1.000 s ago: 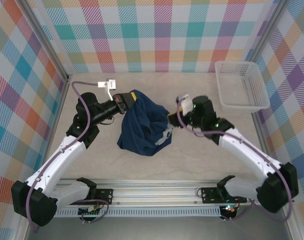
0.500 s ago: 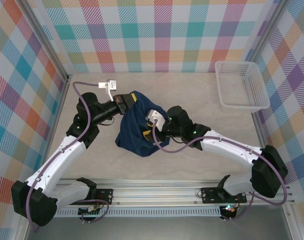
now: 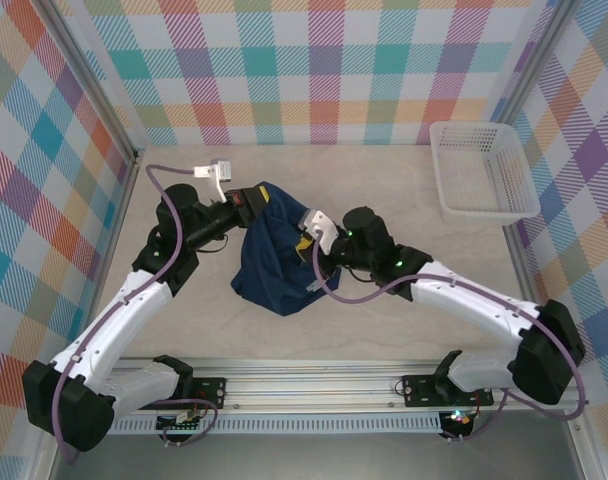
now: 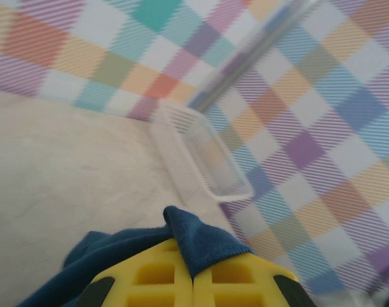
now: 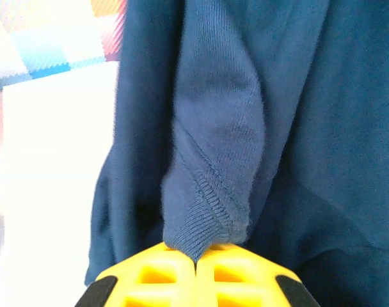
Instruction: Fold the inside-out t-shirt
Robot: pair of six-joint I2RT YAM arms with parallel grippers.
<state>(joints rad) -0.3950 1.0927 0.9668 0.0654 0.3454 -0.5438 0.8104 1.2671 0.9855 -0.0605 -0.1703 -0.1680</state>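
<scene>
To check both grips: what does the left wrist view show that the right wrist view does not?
Left wrist: a white plastic mesh basket by the plaid wall, on the beige table. Right wrist: a ribbed stitched hem. Both: the dark navy soft cloth t-shirt, clamped by a shut yellow gripper: the left gripper in one, the right gripper in the other.

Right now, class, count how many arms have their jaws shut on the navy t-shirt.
2. The left arm has its jaws pinching the t-shirt at its upper-left edge. The right arm has its jaws pinching a ribbed hem on the shirt's right side.
</scene>
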